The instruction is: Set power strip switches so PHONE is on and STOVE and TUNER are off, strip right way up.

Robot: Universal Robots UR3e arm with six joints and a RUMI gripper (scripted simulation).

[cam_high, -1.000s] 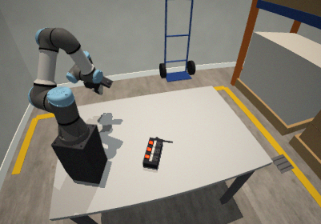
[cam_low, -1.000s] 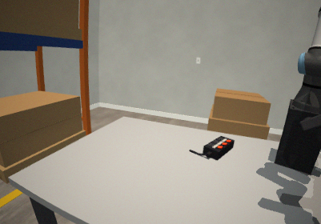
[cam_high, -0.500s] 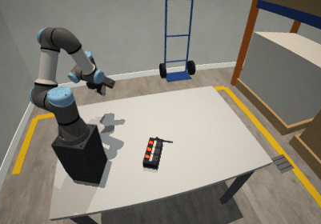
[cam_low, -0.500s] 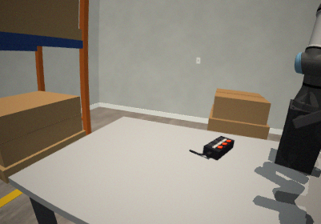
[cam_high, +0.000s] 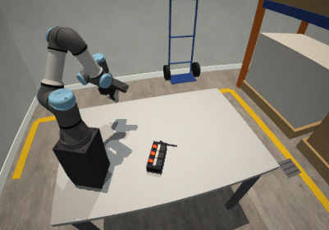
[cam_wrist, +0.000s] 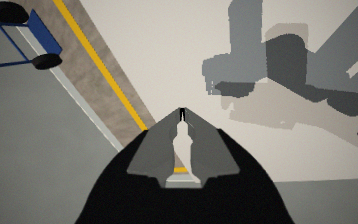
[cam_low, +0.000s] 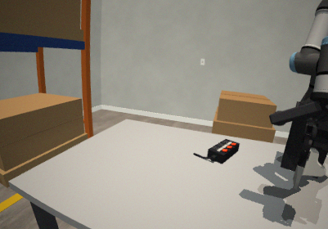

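Across the table (cam_high: 210, 123) the strip (cam_high: 157, 157) lies face up, apparently untouched, well apart from the gripper (cam_wrist: 182, 116), whose jaws are together on nothing, so all switching seems left.

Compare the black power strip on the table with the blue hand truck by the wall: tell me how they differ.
The black power strip with red switches lies flat on the white table, switches up; the blue hand truck stands upright on the floor against the grey wall. The strip is a short, solid block with a stubby cord; the hand truck is a tall open frame on two black wheels. The strip looks far smaller. Both sit apart from the closed gripper.
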